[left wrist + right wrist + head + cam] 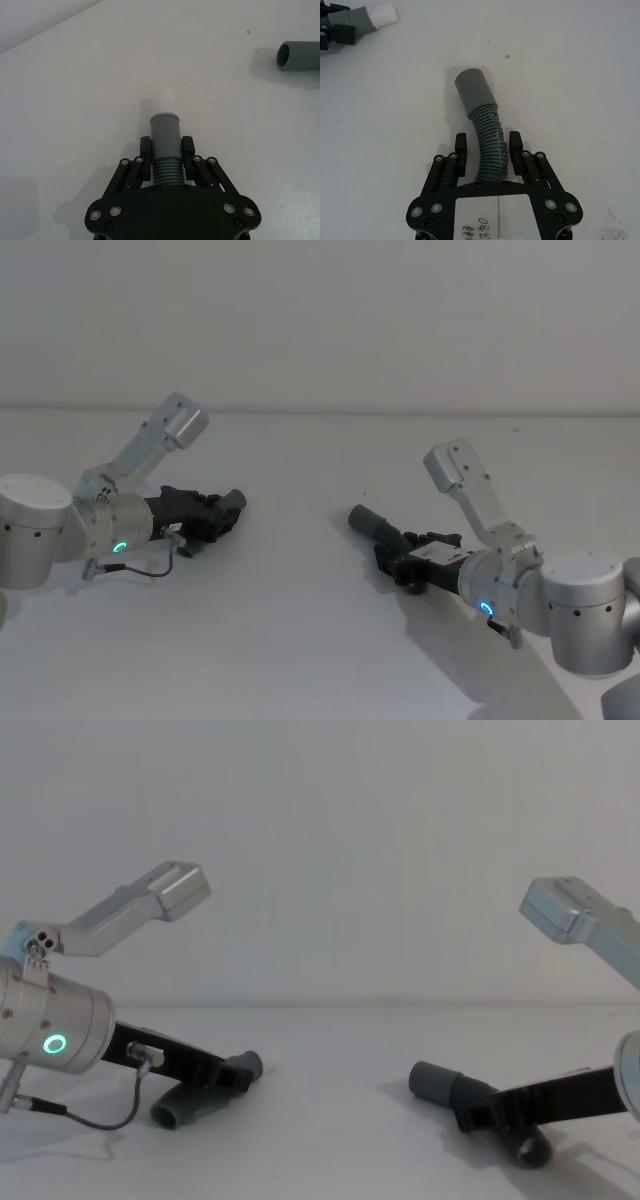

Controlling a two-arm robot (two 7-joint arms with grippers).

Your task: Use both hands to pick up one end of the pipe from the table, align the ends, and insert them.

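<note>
- Two hoses rest on the table (300, 640), well apart.
- On the table's left side, left gripper (166, 146) is clamped on left hose (166, 171) just behind its white-tipped cuff (165, 129).
- On the table's right side, right gripper (488, 139) straddles right hose (482, 117) at its ribs, fingers parted, not squeezing.

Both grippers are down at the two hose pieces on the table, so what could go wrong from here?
The right gripper straddles the bent hose on its soft ribs, fingers not touching it; closing there may let its grey cuff droop or swing off-line. The left gripper grips the white-tipped hose just behind its cuff, so the loose ribbed tail could drag on the table.
</note>
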